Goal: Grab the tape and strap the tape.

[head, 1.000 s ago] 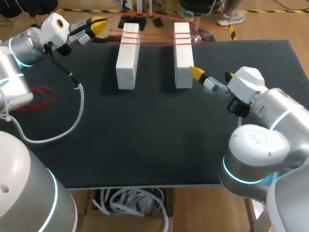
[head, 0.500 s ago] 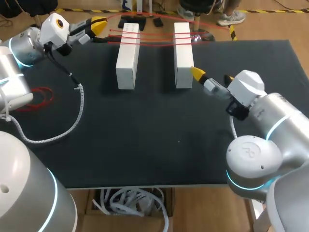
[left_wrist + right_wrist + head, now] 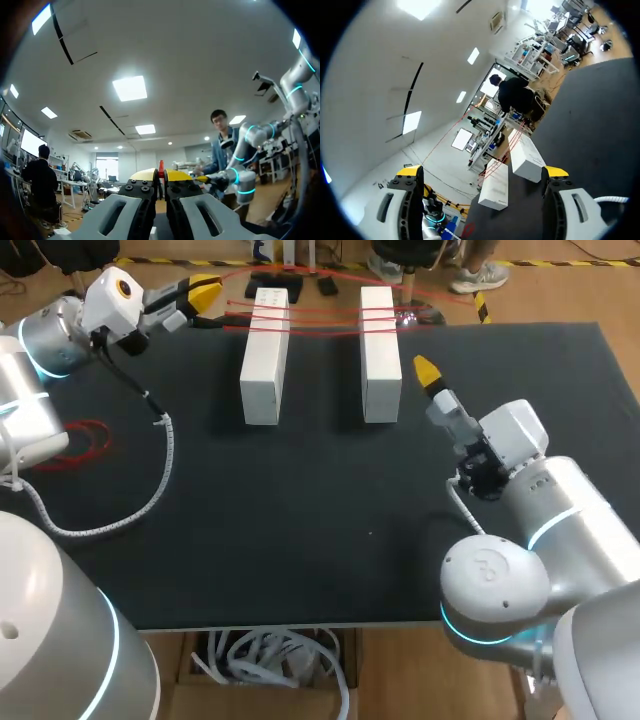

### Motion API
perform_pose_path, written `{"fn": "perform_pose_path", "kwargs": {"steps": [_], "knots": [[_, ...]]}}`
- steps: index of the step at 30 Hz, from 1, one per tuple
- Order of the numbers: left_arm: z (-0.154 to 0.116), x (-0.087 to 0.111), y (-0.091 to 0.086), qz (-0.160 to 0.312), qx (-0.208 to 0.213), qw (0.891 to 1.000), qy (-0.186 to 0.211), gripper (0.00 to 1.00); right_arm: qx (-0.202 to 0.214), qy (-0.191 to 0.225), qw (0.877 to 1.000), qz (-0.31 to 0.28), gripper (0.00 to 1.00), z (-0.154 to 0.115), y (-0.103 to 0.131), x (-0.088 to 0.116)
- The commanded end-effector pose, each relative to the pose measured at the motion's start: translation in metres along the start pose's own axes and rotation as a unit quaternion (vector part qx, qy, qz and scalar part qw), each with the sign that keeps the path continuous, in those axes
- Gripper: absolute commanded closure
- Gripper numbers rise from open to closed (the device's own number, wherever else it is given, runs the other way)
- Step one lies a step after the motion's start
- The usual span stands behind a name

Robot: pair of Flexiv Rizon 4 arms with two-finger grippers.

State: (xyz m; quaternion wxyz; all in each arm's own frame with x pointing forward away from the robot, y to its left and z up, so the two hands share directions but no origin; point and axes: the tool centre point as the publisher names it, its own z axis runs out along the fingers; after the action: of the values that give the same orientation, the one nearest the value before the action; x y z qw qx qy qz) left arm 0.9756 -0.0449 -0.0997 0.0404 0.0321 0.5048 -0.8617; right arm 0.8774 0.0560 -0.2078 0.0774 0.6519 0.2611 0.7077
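Pinching thin red tape [image 3: 320, 318] in left hand [image 3: 203, 290], strung past two white rectangular blocks [image 3: 266, 355]. Holding right hand [image 3: 482, 172] spread wide nearby, above black tabletop [image 3: 300, 500].

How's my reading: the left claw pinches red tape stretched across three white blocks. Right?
Not quite. The head view shows two white blocks, the left block and the right block, not three. The left claw does pinch red tape, but not the strands stretched across them.

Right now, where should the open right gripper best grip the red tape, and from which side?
Probably the red tape where its strands bridge the gap between the two white blocks: raised off the table there. Bring the right gripper from above, straddling the strands.
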Motion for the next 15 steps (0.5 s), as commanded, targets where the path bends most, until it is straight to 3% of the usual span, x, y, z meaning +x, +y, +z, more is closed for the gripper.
{"fn": "perform_pose_path", "kwargs": {"steps": [1, 9, 15], "knots": [[-0.001, -0.001, 0.001, 0.000, 0.001, 1.000, 0.002, 1.00, -0.108, -0.004, 0.964, 0.242, 0.00, 0.009, 0.000, 0.001], [-0.001, -0.001, 0.001, 0.000, 0.001, 1.000, 0.002, 1.00, -0.102, 0.012, 0.944, 0.314, 0.00, 0.020, 0.008, 0.013], [-0.001, -0.001, 0.001, 0.000, 0.001, 1.000, 0.002, 1.00, -0.106, 0.020, 0.941, 0.322, 0.00, 0.027, 0.015, 0.023]]}}
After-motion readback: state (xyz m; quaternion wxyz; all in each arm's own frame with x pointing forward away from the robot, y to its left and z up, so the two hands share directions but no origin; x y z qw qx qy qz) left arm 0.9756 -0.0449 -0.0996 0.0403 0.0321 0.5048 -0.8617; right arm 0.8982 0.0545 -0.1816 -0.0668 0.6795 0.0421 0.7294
